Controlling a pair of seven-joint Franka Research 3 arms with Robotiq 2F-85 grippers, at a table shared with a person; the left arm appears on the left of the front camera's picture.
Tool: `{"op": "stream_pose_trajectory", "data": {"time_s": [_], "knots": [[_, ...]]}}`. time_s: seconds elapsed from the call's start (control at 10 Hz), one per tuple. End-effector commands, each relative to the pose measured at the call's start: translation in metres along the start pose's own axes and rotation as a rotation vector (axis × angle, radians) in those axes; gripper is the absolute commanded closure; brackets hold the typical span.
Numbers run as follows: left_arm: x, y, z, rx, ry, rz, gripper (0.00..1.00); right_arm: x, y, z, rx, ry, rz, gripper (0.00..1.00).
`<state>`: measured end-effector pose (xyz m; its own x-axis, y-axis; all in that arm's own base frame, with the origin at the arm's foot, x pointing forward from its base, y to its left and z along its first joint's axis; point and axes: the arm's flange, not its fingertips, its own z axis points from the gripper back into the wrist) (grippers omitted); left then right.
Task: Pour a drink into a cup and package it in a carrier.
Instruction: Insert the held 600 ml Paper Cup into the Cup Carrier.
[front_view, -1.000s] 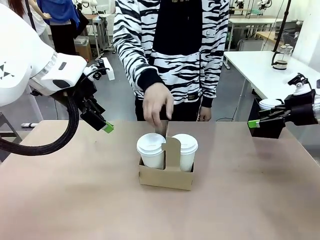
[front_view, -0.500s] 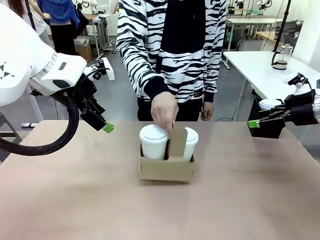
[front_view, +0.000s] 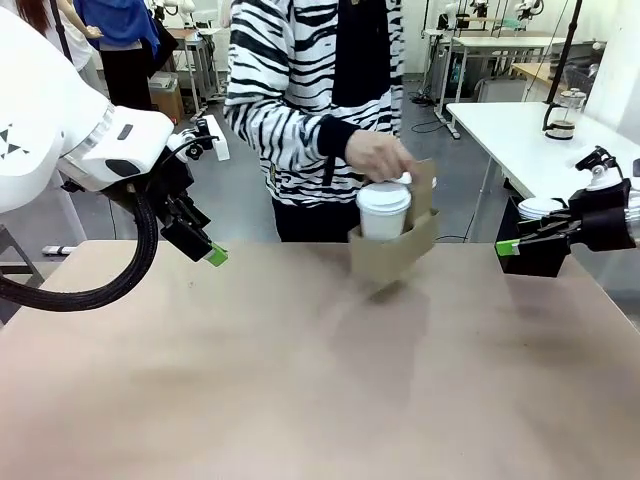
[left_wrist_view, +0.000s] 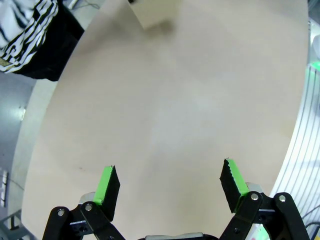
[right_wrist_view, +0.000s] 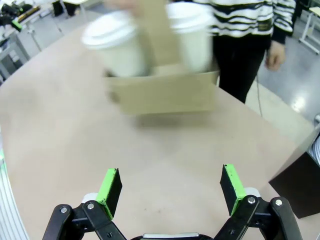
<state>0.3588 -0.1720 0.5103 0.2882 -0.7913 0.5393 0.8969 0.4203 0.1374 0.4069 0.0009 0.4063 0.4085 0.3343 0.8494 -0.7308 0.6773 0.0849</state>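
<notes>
Carrier (front_view: 392, 252): brown cardboard, lifted clear of the table (front_view: 300, 400), tilted, above the far edge and right of its middle. It was held from above by the person's hand (front_view: 378, 155), at the handle tab. In the right wrist view the carrier (right_wrist_view: 165, 92) appeared blurred, its shadow on the tabletop beneath it.

Cups: one white lidded cup (front_view: 383, 210) sat in the carrier's near pocket in the front view; the right wrist view showed two, a left cup (right_wrist_view: 117, 47) and a right cup (right_wrist_view: 192, 35), either side of the tab.

Left gripper (left_wrist_view: 170, 182): fingers spread wide, nothing between them, over bare table well left of the carrier.

Right gripper (right_wrist_view: 170, 187): fingers likewise spread and empty, facing the carrier from the table's right edge, beside a black box (front_view: 535, 255).
</notes>
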Motion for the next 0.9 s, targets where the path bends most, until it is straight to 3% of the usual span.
{"op": "stream_pose_trajectory", "data": {"time_s": [0.0,0.8], "knots": [[0.0007,0.0009,0.0006,0.003,0.007,0.006,0.0,-0.0034,-0.0015,0.0013,0.009,-0.008,0.018,0.0],[0.0007,0.0009,0.0006,0.003,0.007,0.006,0.0,-0.0034,-0.0015,0.0013,0.009,-0.008,0.018,0.0]]}}
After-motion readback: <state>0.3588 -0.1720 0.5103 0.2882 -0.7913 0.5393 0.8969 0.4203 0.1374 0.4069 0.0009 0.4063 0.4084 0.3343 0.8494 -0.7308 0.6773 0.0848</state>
